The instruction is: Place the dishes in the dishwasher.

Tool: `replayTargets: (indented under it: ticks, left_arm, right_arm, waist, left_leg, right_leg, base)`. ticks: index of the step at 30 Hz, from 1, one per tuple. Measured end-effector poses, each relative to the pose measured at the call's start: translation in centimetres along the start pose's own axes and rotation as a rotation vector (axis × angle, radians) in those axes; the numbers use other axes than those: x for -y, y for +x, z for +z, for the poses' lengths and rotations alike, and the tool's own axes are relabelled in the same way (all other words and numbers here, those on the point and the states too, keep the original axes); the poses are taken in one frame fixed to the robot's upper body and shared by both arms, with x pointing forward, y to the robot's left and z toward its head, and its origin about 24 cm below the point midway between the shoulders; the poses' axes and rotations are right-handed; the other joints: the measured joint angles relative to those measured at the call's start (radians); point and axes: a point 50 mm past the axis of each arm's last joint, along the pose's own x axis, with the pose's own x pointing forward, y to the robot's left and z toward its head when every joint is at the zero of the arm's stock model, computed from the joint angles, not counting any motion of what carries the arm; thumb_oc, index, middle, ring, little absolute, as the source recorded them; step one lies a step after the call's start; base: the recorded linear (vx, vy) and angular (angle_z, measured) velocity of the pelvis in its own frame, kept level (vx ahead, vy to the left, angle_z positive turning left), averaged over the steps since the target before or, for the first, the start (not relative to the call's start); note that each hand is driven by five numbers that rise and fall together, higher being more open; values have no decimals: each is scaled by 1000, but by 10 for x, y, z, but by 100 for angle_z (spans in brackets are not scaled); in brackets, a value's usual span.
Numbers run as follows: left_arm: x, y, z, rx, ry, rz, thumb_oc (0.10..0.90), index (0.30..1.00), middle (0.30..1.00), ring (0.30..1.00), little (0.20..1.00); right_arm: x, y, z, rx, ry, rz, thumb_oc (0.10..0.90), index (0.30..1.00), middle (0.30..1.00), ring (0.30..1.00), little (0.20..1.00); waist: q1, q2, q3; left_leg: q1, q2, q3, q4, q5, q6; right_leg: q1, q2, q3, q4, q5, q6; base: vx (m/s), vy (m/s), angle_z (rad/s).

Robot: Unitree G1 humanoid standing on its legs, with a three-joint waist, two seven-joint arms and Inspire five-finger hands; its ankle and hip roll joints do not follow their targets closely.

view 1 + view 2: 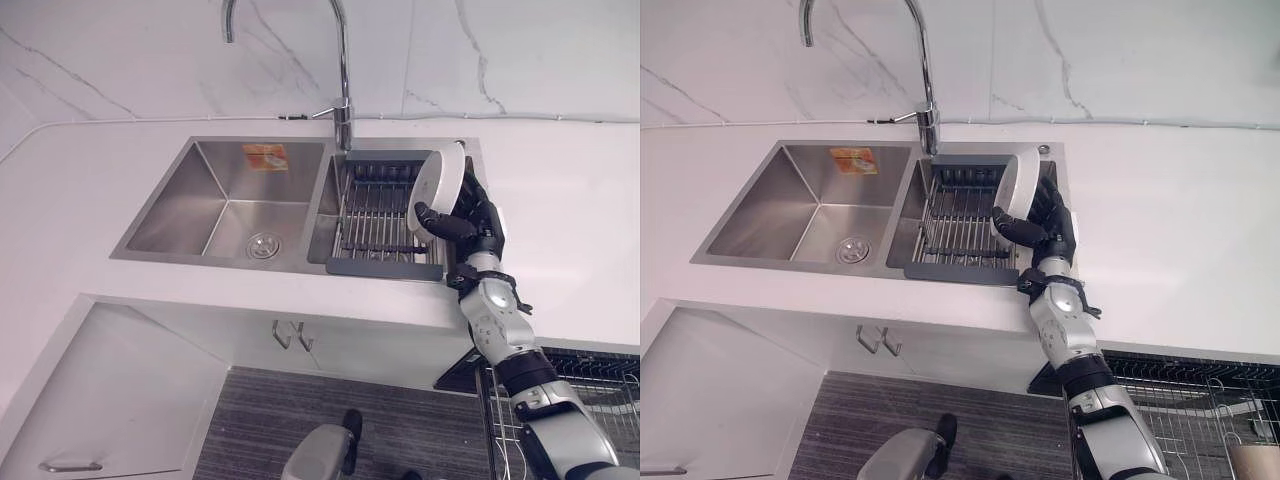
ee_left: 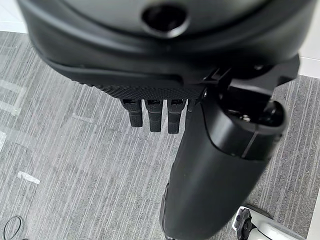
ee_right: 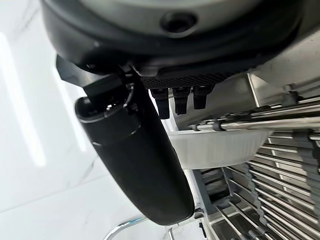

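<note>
A white dish (image 1: 440,185) stands on edge at the right end of the dark dish rack (image 1: 375,215) in the sink's right basin. My right hand (image 1: 478,225) is open around it, thumb across the dish's face and fingers behind it. The right wrist view shows the dish's ribbed white wall (image 3: 215,147) just past the thumb, over the rack's wires. My left hand (image 1: 350,430) hangs low over the grey floor with its fingers (image 2: 155,117) relaxed and nothing in them. The pulled-out dishwasher rack (image 1: 1180,390) of wire lies at the lower right, below the counter's edge.
The empty left basin (image 1: 225,200) has a drain and an orange sticker on its back wall. A tall curved faucet (image 1: 343,100) rises behind the sink. White counter (image 1: 570,230) spreads on both sides. Two cabinet handles (image 1: 290,335) sit below the sink.
</note>
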Motion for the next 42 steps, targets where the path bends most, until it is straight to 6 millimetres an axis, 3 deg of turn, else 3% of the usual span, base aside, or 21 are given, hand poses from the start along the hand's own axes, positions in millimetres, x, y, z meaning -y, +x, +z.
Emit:
replayTargets:
  ticks: [8, 9, 11, 20, 26, 42]
  left_arm:
    - [1, 0, 1, 1, 28, -23, 800, 900, 900, 900, 900]
    - [1, 0, 1, 1, 28, -23, 800, 900, 900, 900, 900]
    - [1, 0, 1, 2, 28, -23, 800, 900, 900, 900, 900]
    - [1, 0, 4, 9, 30, -23, 800, 900, 900, 900, 900]
    - [1, 0, 7, 14, 32, -24, 800, 900, 900, 900, 900]
    - [0, -1, 10, 48, 39, -20, 800, 900, 900, 900, 900]
  right_arm:
    - [-2, 1, 2, 4, 2, 14, 800, 900, 900, 900, 900]
    - [-2, 1, 2, 5, 2, 14, 717, 775, 775, 775, 775]
    - [-4, 2, 3, 9, 3, 17, 400, 300, 300, 300, 300]
    - [-6, 13, 20, 62, 19, -51, 400, 300, 300, 300, 300]
    - [-6, 14, 29, 157, -113, -120, 400, 300, 300, 300, 300]
    - [-7, 10, 32, 221, -87, -162, 400, 300, 300, 300, 300]
  waist:
    - [2, -7, 5]
    - [2, -9, 7]
    - [2, -13, 13]
    - [10, -15, 31]
    - [27, -12, 52]
    - [25, -12, 52]
  left_leg:
    - [0, -1, -3, -1, 4, 6]
    - [0, -1, -3, -1, 4, 7]
    - [0, -1, -3, -1, 4, 7]
    - [-7, -5, -12, 1, 4, 7]
    - [-17, -6, -21, 9, 4, 7]
    - [-11, 0, -10, 10, 5, 8]
  right_leg:
    - [6, 3, -3, -11, 0, 1]
    - [6, 3, -4, -13, 1, 1]
    - [7, 4, -4, -14, 1, 1]
    - [7, 5, -9, -19, 2, 4]
    - [4, 5, -17, -19, 3, 4]
    - [6, 9, -8, -21, 7, 5]
  base:
    - [0, 0, 0]
    - [0, 0, 0]
    - [0, 0, 0]
    - [-8, 3, 2]
    - [-18, -4, 3]
    - [-11, -8, -1]
